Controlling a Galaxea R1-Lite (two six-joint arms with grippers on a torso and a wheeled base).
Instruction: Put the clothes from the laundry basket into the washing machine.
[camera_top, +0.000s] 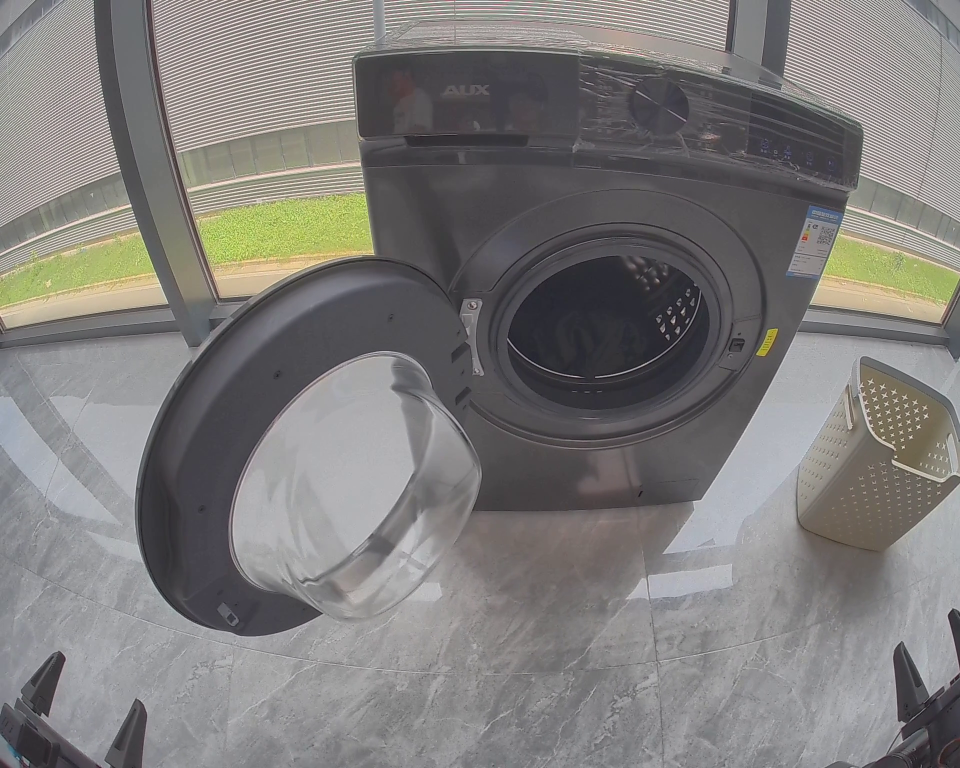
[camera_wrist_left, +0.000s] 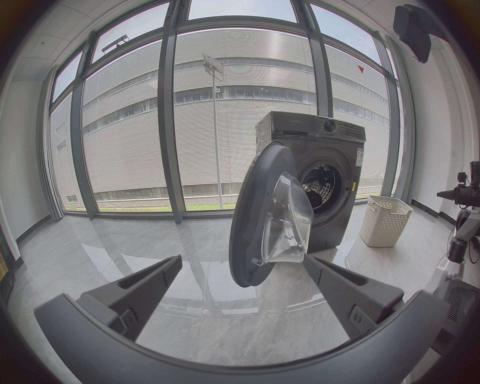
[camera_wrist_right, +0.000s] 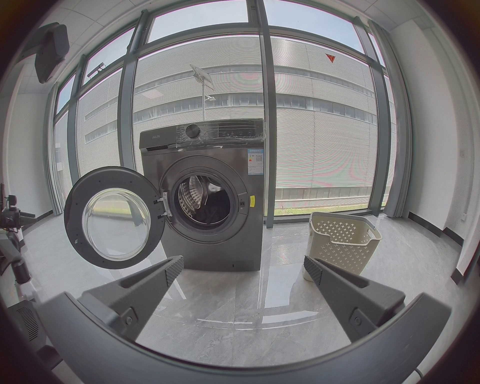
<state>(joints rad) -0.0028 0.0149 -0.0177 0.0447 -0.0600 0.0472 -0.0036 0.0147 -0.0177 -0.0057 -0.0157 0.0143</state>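
Our left claw (camera_wrist_left: 241, 264), right claw (camera_wrist_right: 243, 264) spread apart, empty; grey front-loading washing machine (camera_top: 640, 190) open, cream perforated plastic laundry basket (camera_top: 870, 470) beside.

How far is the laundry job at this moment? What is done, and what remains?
Done: the door of the washing machine stands wide open, and a dark bundle, likely cloth, lies in the drum. In hand: nothing; the left gripper and right gripper hang low, jaws apart, empty. Left: uncertain. The laundry basket on the floor shows no clothes above its rim; its bottom is hidden.
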